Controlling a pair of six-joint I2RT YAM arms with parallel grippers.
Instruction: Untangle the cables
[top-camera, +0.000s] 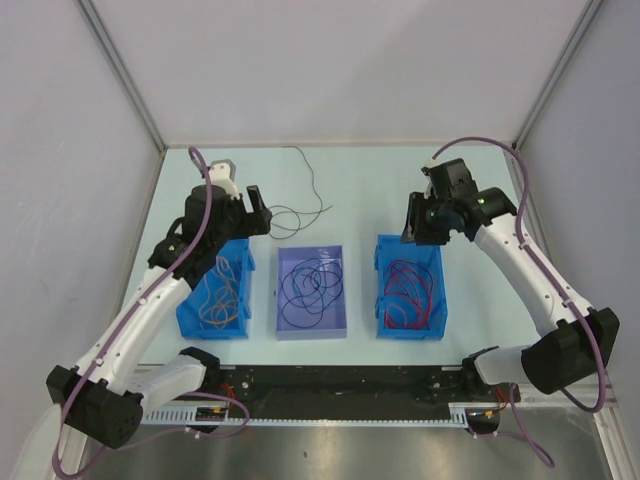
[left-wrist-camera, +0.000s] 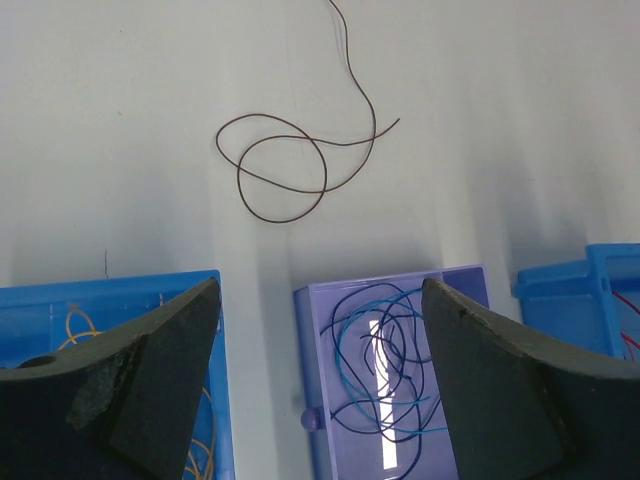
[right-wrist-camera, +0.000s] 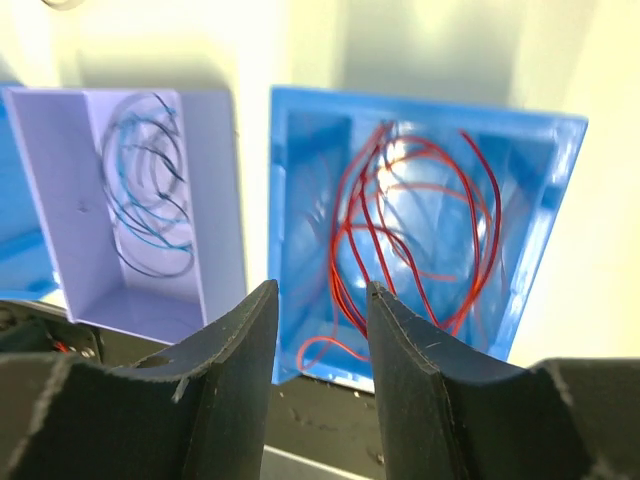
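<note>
A loose dark cable (top-camera: 296, 214) (left-wrist-camera: 288, 165) lies looped on the table beyond the bins. Orange-tan cables (top-camera: 222, 296) (left-wrist-camera: 78, 324) sit in the left blue bin (top-camera: 186, 310). Dark navy and blue cables (top-camera: 310, 284) (left-wrist-camera: 388, 372) (right-wrist-camera: 148, 200) fill the purple middle bin (top-camera: 312, 328). Red cables (top-camera: 408, 296) (right-wrist-camera: 412, 228) lie in the right blue bin (top-camera: 438, 300). My left gripper (top-camera: 256, 210) (left-wrist-camera: 320, 290) hangs open and empty between the left and middle bins' far ends, short of the loose cable. My right gripper (top-camera: 416, 226) (right-wrist-camera: 321, 288) is open above the red bin, holding nothing.
The three bins stand in a row near the front of the table. A black rail (top-camera: 340, 380) runs along the near edge between the arm bases. White walls with metal posts (top-camera: 120, 70) close the sides and back.
</note>
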